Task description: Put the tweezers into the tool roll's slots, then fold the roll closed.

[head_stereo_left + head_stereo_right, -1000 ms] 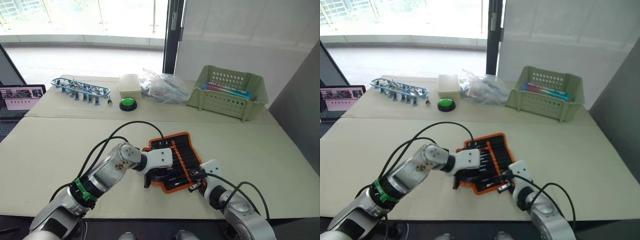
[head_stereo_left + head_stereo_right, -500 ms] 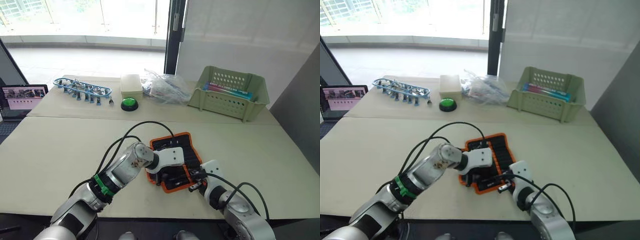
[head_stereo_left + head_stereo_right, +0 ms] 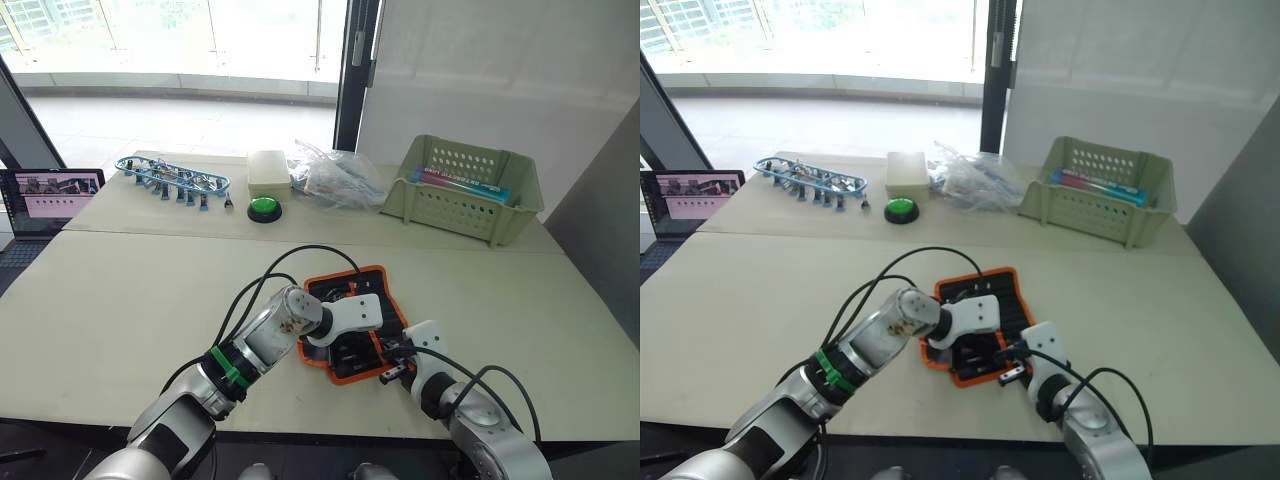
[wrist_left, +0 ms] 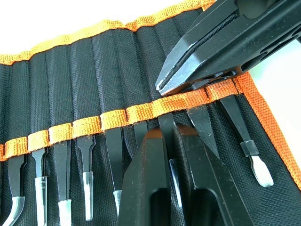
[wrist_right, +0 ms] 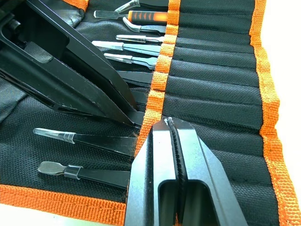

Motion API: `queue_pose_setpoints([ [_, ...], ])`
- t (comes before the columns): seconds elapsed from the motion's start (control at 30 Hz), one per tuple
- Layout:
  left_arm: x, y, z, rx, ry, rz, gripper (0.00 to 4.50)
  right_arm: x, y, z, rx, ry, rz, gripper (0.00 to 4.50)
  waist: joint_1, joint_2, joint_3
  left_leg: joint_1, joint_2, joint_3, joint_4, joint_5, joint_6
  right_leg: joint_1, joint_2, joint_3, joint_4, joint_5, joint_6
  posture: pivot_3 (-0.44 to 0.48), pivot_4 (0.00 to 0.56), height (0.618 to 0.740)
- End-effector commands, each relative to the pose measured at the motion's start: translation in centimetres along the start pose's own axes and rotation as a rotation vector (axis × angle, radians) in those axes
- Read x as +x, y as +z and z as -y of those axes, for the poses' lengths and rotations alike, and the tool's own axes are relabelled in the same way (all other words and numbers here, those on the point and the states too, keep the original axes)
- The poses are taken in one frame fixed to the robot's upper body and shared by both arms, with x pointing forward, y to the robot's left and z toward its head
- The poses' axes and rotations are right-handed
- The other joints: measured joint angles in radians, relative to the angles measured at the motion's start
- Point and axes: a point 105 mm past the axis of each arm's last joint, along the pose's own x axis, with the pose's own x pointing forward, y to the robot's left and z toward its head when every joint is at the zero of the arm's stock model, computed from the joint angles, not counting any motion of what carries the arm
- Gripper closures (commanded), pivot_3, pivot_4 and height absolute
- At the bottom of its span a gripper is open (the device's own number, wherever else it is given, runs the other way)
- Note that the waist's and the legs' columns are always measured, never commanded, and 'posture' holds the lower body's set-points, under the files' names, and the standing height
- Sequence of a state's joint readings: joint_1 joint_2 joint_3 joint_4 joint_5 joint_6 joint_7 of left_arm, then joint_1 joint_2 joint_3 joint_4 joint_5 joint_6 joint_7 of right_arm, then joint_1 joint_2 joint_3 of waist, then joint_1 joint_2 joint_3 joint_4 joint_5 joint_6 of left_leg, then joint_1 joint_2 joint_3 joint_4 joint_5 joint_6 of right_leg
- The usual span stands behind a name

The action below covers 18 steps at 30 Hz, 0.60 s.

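low in the frame's centre, the left gripper (image 4: 173, 141), closed on a pair of tweezers, and right gripper (image 5: 175, 141), pinched closed on nothing, press the tool roll (image 3: 352, 325) where the tweezers (image 4: 87, 181) sit slotted.

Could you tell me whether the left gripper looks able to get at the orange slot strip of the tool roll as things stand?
Probably yes: the left gripper already sits at the slot strip of the tool roll, though the right gripper crowds the same spot.
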State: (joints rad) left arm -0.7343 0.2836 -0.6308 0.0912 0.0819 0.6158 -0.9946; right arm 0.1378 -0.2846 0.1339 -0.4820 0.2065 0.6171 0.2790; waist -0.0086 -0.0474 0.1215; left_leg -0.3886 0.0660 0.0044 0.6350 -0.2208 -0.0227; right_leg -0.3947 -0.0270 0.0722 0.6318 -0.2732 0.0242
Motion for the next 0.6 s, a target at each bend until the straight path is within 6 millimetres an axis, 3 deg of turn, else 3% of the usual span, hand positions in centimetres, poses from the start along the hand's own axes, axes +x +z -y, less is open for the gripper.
queue_pose_setpoints([
  [0.03,-1.1,3.6,-0.7,0.090,0.033,0.120,3.70,-0.1,-4.9,-1.2,0.070,0.043,-0.191,4.50,-0.001,0.000,0.000,0.000,0.000,0.000,0.000,0.000,0.000,0.000,0.000,0.000,0.000,0.000,0.000,0.000,0.150,0.738],
  [0.13,-3.0,4.4,-1.6,0.095,0.056,0.164,2.81,-0.1,-4.9,-1.2,0.068,0.045,-0.191,4.50,-0.004,0.001,0.000,-0.001,0.000,0.000,0.000,0.000,0.000,-0.001,0.001,0.000,0.000,0.000,0.000,0.000,0.150,0.738],
  [0.27,-7.5,4.9,-2.5,0.085,0.097,0.242,1.46,-0.2,-4.9,-1.2,0.065,0.048,-0.194,4.50,-0.016,0.002,0.000,0.001,0.002,0.000,-0.003,0.000,0.000,-0.001,0.002,0.000,0.001,-0.001,-0.002,0.000,0.150,0.738],
  [0.4,-12.3,2.8,-2.8,0.023,0.160,0.255,0.12,-0.4,-4.8,-1.2,0.059,0.058,-0.194,4.50,-0.021,0.004,0.001,0.004,0.002,-0.001,-0.007,0.000,0.000,0.000,0.003,0.000,0.002,-0.003,-0.004,0.000,0.150,0.738],
  [0.6,-18.6,-3.0,-0.8,-0.080,0.325,0.336,0.01,-0.9,-4.5,-1.1,0.034,0.075,-0.182,4.50,-0.031,0.005,0.001,0.004,0.002,-0.001,-0.008,0.000,0.000,0.000,0.001,-0.001,0.002,-0.005,-0.004,0.000,0.150,0.738],
])
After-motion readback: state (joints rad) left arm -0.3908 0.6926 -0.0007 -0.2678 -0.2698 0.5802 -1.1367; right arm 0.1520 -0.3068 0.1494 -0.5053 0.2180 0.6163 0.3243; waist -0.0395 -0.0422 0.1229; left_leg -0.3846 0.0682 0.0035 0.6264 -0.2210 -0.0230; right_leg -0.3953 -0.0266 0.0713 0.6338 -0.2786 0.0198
